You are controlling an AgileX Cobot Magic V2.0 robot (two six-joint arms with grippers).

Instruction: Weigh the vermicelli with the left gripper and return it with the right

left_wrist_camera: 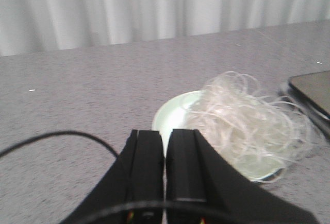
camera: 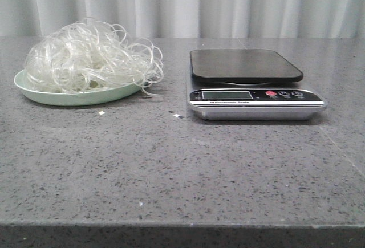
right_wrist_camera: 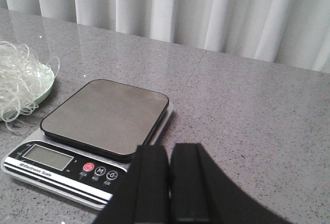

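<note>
1. Vermicelli [camera: 91, 57] is piled on the pale green plate [camera: 68, 97], off to the left of the scale [camera: 254, 85] and a little apart from it, no contact between them. A few loose strands are draped over the plate rim on the side nearest the scale.
2. Same clump is seen from the left wrist view [left_wrist_camera: 252, 123], with the plate [left_wrist_camera: 172, 116] peeking out under it and a dark corner of the scale [left_wrist_camera: 312, 92] just past it.
3. The scale is sat flat on the grey speckled table [camera: 171, 168]; its dark weighing platform is bare, and the display with a red button and two dark buttons is faced toward the front edge. Whether the display reads anything can't be made out.
4. The left gripper [left_wrist_camera: 164, 154] is held above the table, short of the plate and well apart from the scale, fingers pressed together with nothing between them.
5. The right gripper [right_wrist_camera: 170, 172] is parked over the near right corner of the scale [right_wrist_camera: 100, 121], fingers brought together too, only a thin slit left, nothing gripped.
6. A couple of tiny pale specks [camera: 101, 113] are scattered on the table, just left of the scale's front.
</note>
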